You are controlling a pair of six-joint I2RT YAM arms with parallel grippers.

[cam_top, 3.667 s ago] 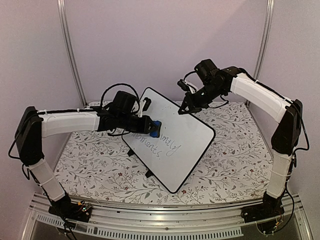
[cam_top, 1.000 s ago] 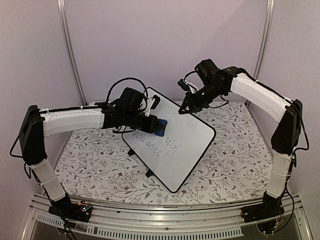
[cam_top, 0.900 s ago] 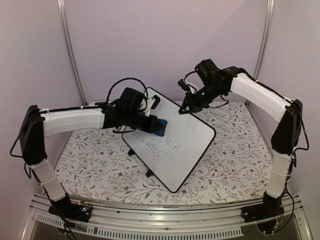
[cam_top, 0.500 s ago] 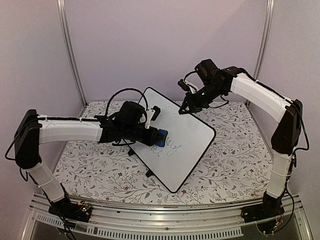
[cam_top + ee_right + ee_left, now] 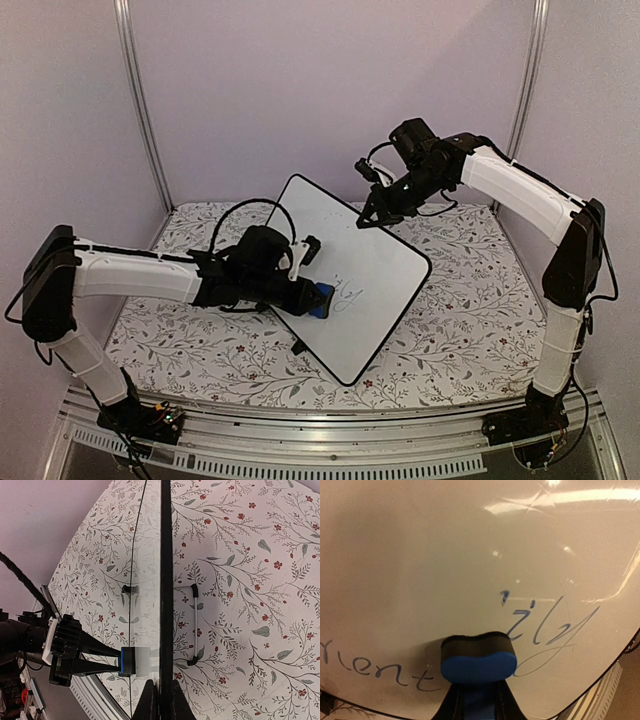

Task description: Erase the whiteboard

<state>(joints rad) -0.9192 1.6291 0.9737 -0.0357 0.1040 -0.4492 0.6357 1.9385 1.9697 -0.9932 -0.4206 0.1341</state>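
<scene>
Sweeping nearward since a moment ago, the left arm has wiped off some lettering. Tilted mid-table, the whiteboard runs far-left to near-right, its far edge pinched by the right gripper. The left gripper, clamped on the blue eraser, has the leftovers on both sides, with the board's near-left edge close.

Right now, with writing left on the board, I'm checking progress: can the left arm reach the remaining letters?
Probably yes. The left hand presses the eraser on the whiteboard, the letters lie beside it with nothing between, and the right hand grips the top edge.
</scene>
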